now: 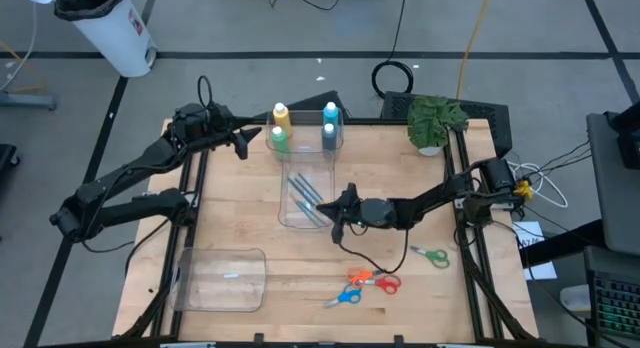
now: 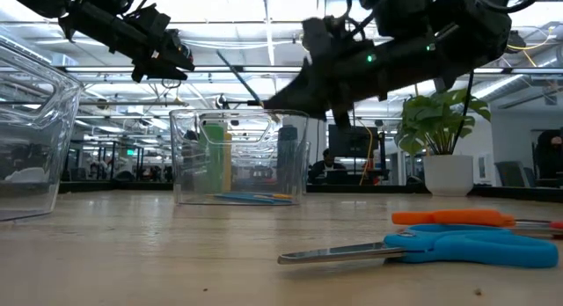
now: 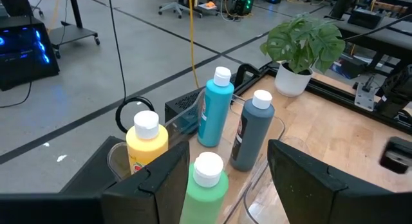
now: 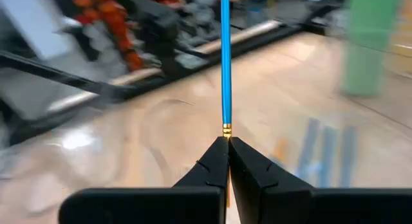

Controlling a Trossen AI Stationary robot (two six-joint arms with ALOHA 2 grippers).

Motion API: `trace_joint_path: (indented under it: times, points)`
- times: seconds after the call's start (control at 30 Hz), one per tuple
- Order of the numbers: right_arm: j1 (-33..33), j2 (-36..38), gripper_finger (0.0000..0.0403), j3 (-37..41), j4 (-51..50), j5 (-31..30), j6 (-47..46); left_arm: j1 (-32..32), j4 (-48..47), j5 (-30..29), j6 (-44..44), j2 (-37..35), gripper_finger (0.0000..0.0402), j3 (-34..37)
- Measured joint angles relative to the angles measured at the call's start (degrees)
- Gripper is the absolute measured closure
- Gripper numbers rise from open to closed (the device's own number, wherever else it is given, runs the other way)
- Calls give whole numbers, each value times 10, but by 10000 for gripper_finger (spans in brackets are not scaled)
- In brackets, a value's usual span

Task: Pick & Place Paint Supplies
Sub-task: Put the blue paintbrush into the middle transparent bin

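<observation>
Four white-capped paint bottles, yellow (image 1: 281, 115), green (image 1: 278, 138), light blue (image 1: 330, 113) and grey-blue (image 1: 328, 135), stand in their own clear bin (image 1: 289, 216). Blue and orange brushes (image 1: 303, 195) lie on the floor of a second, nearer clear bin. My left gripper (image 1: 247, 141) is open, just left of the green bottle (image 3: 206, 185) and pointing at it without touching. My right gripper (image 1: 335, 210) hovers at the bin's near right corner, shut on a thin blue brush (image 4: 225, 63). My right gripper pinches the blue brush between its two fingertips (image 4: 215, 161), right at the gold ferrule (image 4: 226, 129). The blue handle (image 2: 239, 76) runs straight on past the fingertips, in line with the fingers. The brush is lifted clear and slants upward above the bin.
A third clear bin (image 1: 222, 278) lies at the near left. Green scissors (image 1: 430, 254), orange scissors (image 1: 375, 280) and blue scissors (image 1: 343, 298) lie at the near right. A potted plant (image 1: 435, 121) stands at the far right corner.
</observation>
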State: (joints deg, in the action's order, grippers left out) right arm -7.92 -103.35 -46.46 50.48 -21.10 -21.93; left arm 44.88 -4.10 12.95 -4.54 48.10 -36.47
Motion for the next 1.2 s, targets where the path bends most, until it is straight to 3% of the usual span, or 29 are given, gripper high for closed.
trace_joint_path:
  times: [0.43, 0.6, 1.2]
  points:
    - [1, 0, 403, 0, -28, -18, -3, 0, 0, 0, 0, 0, 188, 0]
    - [1, 0, 403, 0, -33, -44, -50, 0, 0, 0, 0, 0, 188, 0]
    - [0, 0, 403, 0, -41, -44, -64, 0, 0, 0, 0, 0, 188, 0]
